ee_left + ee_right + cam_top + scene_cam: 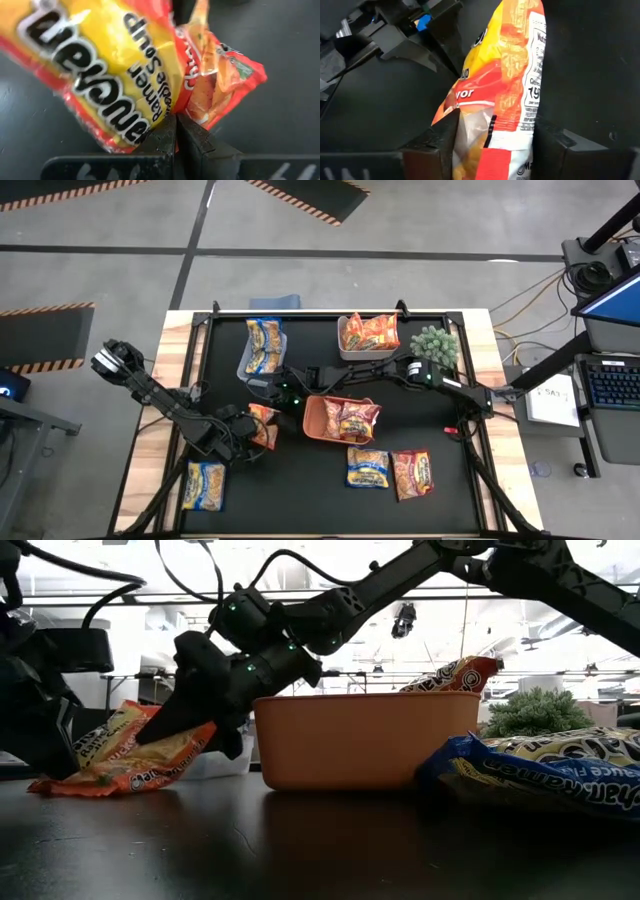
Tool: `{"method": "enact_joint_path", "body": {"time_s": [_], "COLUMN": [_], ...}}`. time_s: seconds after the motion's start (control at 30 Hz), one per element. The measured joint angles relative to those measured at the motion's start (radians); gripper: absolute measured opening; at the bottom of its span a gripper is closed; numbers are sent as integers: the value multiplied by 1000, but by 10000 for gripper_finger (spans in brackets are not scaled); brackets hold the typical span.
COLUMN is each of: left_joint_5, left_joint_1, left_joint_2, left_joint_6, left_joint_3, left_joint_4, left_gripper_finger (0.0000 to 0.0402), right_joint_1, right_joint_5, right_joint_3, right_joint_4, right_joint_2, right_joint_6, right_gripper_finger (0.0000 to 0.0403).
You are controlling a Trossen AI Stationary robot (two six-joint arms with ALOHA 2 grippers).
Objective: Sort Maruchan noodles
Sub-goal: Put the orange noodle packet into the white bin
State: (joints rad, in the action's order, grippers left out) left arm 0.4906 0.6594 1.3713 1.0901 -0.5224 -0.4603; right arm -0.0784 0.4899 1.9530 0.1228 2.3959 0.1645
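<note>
At the far left of the high view a blue-and-yellow packet lies flat near the table's front edge, untouched, and just beside and above it the left gripper is pinched fully closed on the crimped edge of an orange packet, which the low view shows lifted at one end with its other end resting on the black mat. The right gripper reaches in from the opposite side, and its wrist view shows its fingers straddling the same orange packet, partly closed around it; whether they already bear on the film I cannot tell. That is the main risk: with both grippers on one slippery packet, pulling apart before one lets go could tear the seal or crush the noodles, and a release by the left before the right has a firm hold would drop it back to the mat. To the right, the orange bin already holds a packet and sits close to the right arm's forearm, so a careless swing could nudge it. Behind stand the clear bin with blue packets and the white bin with orange-red ones; farther right, two loose packets and the small plant could be swept by the arm.
</note>
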Motion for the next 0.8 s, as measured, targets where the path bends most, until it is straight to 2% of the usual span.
{"method": "enact_joint_path", "body": {"time_s": [0.23,0.47,0.57,0.8], "left_joint_5": [-2,17,104,394], "left_joint_1": [0,3,5,5], "left_joint_2": [-40,-149,-206,-322], "left_joint_6": [-81,-108,-177,-502], "left_joint_3": [-51,-145,-198,-313], "left_joint_4": [-53,-286,-343,-328], "left_gripper_finger": [0,0,0,0], "right_joint_1": [-8,-23,-32,-70], "right_joint_5": [19,16,16,7], "right_joint_3": [0,0,0,1], "right_joint_4": [22,56,72,175], "right_joint_2": [-5,-32,-53,-143], "right_joint_6": [-1,-9,-12,-27], "right_gripper_finger": [160,158,157,157]}}
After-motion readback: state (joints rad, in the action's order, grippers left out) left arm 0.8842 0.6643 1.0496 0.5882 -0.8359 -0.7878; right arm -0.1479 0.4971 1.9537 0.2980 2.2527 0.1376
